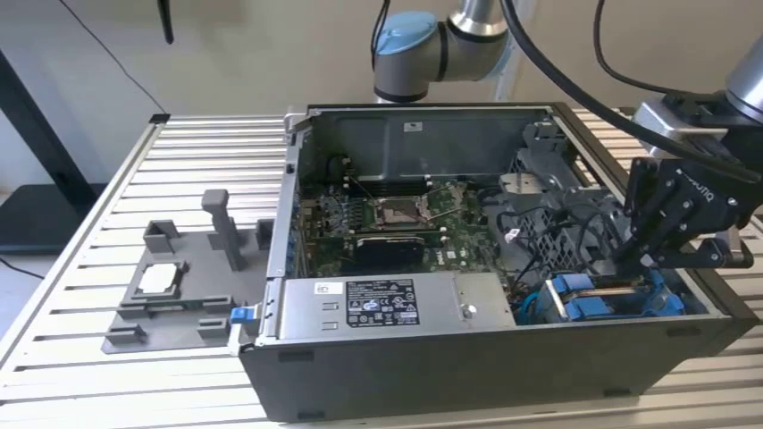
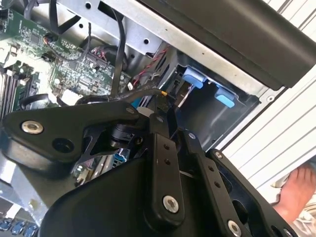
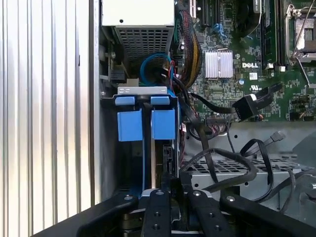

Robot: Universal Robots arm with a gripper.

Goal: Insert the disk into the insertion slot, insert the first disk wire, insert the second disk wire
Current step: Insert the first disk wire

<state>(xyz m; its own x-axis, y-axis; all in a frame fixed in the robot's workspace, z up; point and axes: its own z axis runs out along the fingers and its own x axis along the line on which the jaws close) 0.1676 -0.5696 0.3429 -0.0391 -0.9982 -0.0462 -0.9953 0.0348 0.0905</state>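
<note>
The disk (image 3: 163, 157) stands on edge inside the insertion slot (image 3: 143, 91), as far as I can make out. In the first wrist view I see its narrow grey side running between the slot's bright blue plastic pieces. In the exterior view the slot is in the near corner of the computer case (image 1: 477, 375), at the exterior view's right, and a thin brownish strip shows between the blue parts there.

I have the gripper (image 3: 173, 183) hanging directly over that corner, with its black linkage reaching down into the slot's mouth. The fingers (image 3: 157, 210) are drawn close together, with barely a gap at the tips. In the second wrist view a black wire (image 2: 148, 92) with a small yellowish end lies right at the fingertips. I cannot tell whether they actually pinch it or only touch it.

More black cables (image 3: 222, 163) loop loosely over the metal cage just beside the slot. The grey power-supply box (image 1: 381, 306) lies along the case's near edge, beside the slot. The motherboard (image 1: 459, 228) with its square processor socket (image 1: 398, 212) sits in the middle of the case.

The case rests on a slatted table (image 1: 214, 152). A grey fixture (image 1: 167, 299) stands toward the table's edge at the exterior view's left, well apart from the gripper.
</note>
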